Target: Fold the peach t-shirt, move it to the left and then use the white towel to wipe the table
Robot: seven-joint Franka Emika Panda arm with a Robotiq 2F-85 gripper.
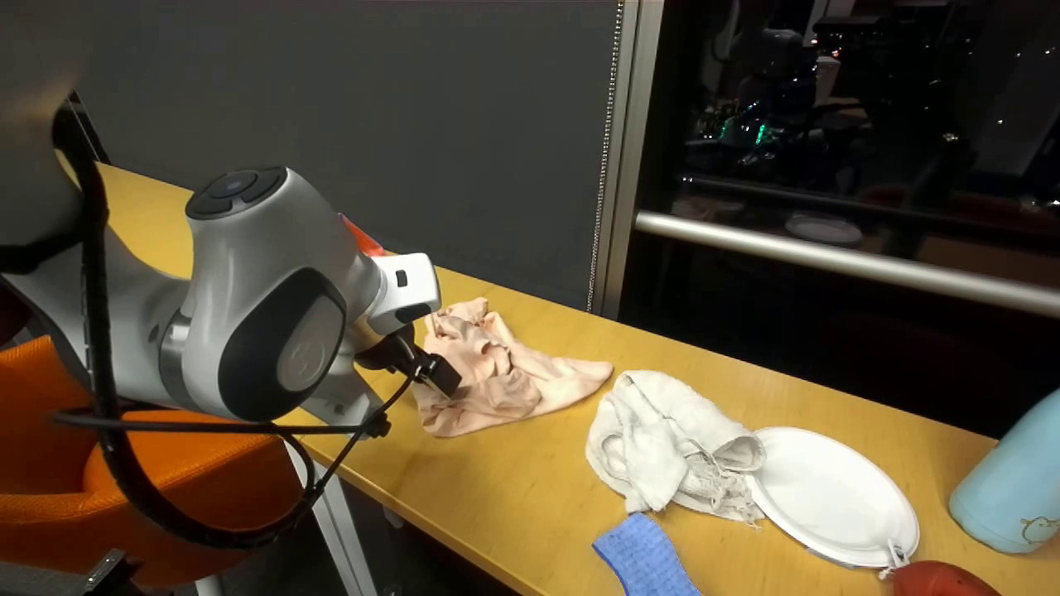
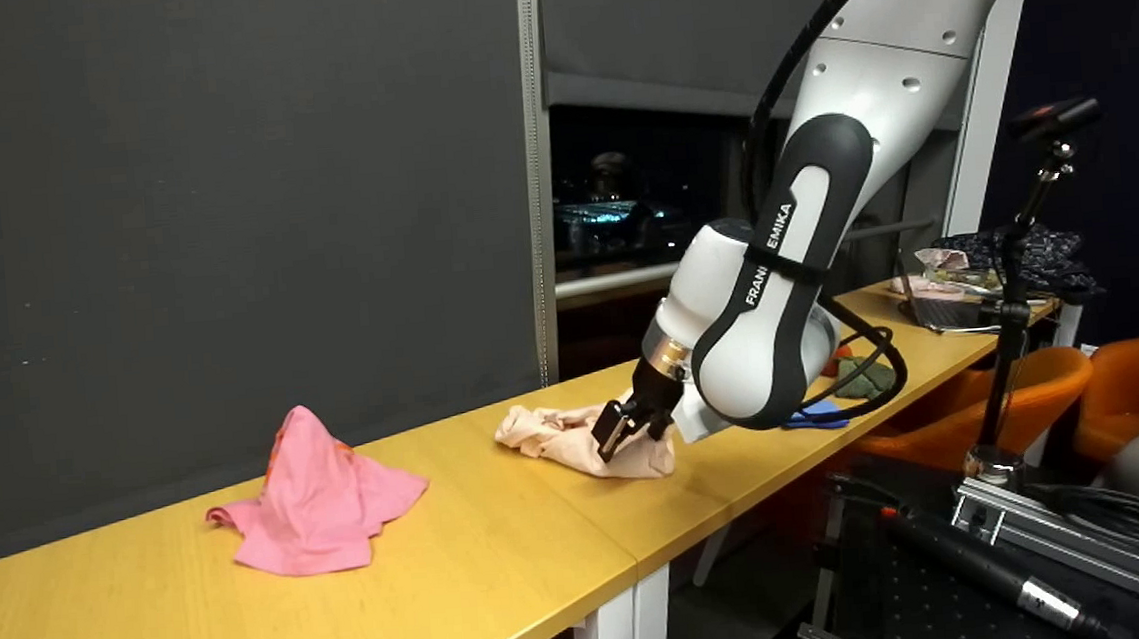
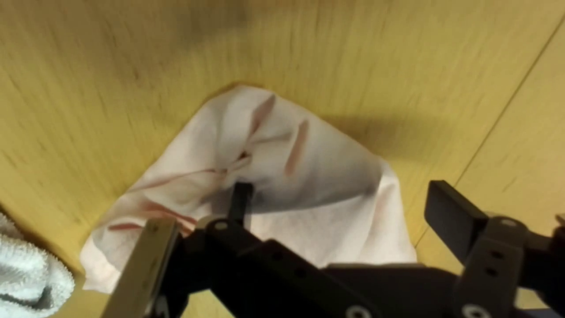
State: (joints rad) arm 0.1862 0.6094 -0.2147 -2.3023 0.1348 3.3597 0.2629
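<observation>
Your Robotiq gripper [image 3: 340,201], nearest in the wrist view: jaws parted wide, grasping nothing, above the rumpled peach t-shirt [image 3: 313,176] on the table [image 1: 497,488]. In an exterior view, you see the white towel [image 1: 650,439] at the t-shirt's 4 o'clock.

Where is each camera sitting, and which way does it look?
Exterior view: near the table, facing down across it toward the white towel and plate; the robot arm shows at the picture's left.
Exterior view: near the table, facing across it toward the pink cloth; the robot arm shows at the picture's right.
Wrist view: at the arm's end, facing down at the peach t-shirt; the open gripper shows at the bottom.
Both exterior views share the peach t-shirt, robot arm and gripper.
</observation>
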